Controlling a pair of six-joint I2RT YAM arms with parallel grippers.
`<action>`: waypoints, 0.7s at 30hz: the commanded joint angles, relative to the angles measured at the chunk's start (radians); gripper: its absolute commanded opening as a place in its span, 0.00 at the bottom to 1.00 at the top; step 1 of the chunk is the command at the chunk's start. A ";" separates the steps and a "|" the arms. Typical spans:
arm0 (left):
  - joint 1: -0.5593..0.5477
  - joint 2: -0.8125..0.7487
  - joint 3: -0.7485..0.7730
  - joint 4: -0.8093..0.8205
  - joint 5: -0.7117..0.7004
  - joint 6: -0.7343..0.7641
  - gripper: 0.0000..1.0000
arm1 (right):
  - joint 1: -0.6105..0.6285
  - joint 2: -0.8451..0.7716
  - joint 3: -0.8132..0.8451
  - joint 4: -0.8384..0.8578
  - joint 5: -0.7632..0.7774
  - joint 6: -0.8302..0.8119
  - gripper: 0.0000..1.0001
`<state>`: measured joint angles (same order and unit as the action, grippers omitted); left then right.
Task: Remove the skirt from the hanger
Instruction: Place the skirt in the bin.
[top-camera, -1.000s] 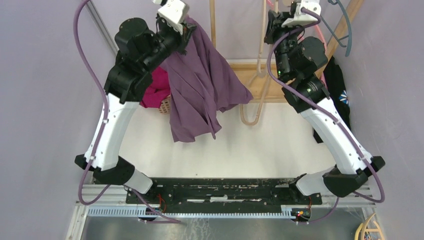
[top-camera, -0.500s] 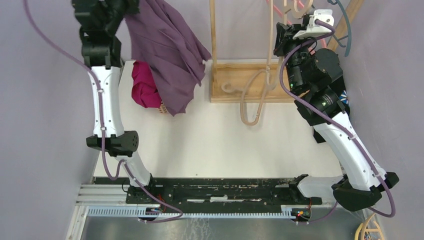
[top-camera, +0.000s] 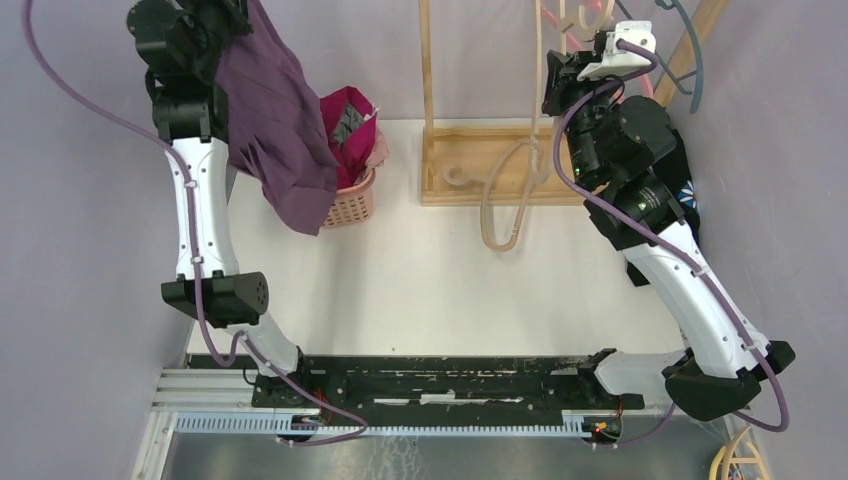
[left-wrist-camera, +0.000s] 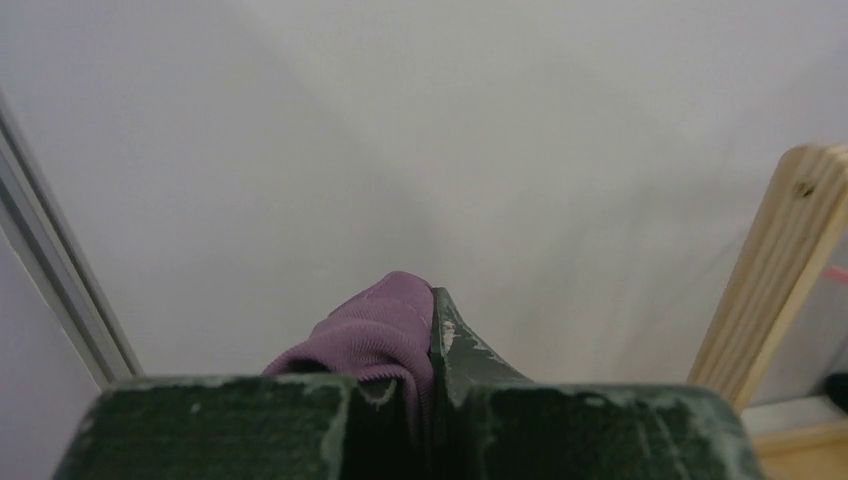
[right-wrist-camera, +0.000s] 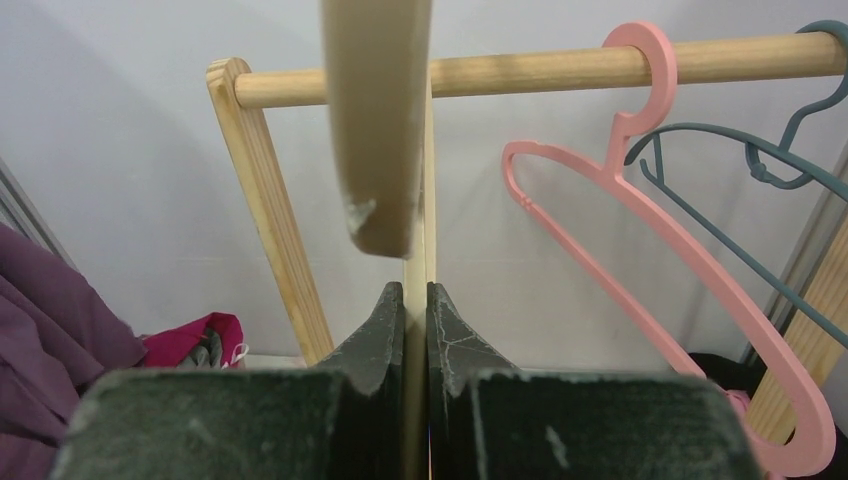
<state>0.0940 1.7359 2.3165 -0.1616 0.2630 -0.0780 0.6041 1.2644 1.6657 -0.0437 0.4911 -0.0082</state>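
Left wrist view: the left gripper (left-wrist-camera: 432, 305) is clamping its dark, scuffed jaws tight on a rolled fold of the skirt (left-wrist-camera: 385, 335), a purple fabric with a fine ribbed knit along this edge. A pale wall is filling the background, and a light wooden post of the rack (left-wrist-camera: 768, 280) is standing at the right.

Right wrist view: the right gripper (right-wrist-camera: 417, 295) is pinching its jaws closed on the thin edge of the hanger (right-wrist-camera: 375, 130), a smooth, flat beige strip with a chipped tip. Behind it a round wooden rail (right-wrist-camera: 550, 70) is carrying a pink hanger (right-wrist-camera: 624, 128) and a teal hanger (right-wrist-camera: 762, 168), both slim and curved. Purple folds are showing at the lower left.

Top view: the skirt is hanging clear of the hanger, draping in soft pleats from the raised left arm above the far left corner of the bench (top-camera: 450, 290). Its hem is dangling just beside a pink basket (top-camera: 352, 200), which is holding a magenta cloth (top-camera: 335, 105). The bare hanger is dangling over the rack's wooden base at the middle of the far edge.

The removal itself looks done, and the skirt is being carried away. The next move probably calls for lowering it over the basket and letting the left jaws open, while the right grip is steadying the hanger
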 joint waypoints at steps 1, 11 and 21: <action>0.001 -0.056 -0.152 0.089 0.029 0.044 0.03 | -0.002 -0.006 -0.009 0.037 -0.001 -0.006 0.01; -0.181 -0.075 -0.367 0.099 0.088 0.037 0.03 | -0.003 0.004 -0.015 0.029 -0.016 0.007 0.01; -0.299 -0.119 -0.579 0.002 -0.062 0.115 0.03 | -0.002 -0.074 -0.070 -0.029 -0.017 0.011 0.01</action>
<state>-0.2180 1.7000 1.8252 -0.1608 0.3115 -0.0715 0.6037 1.2480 1.6009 -0.0738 0.4801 0.0010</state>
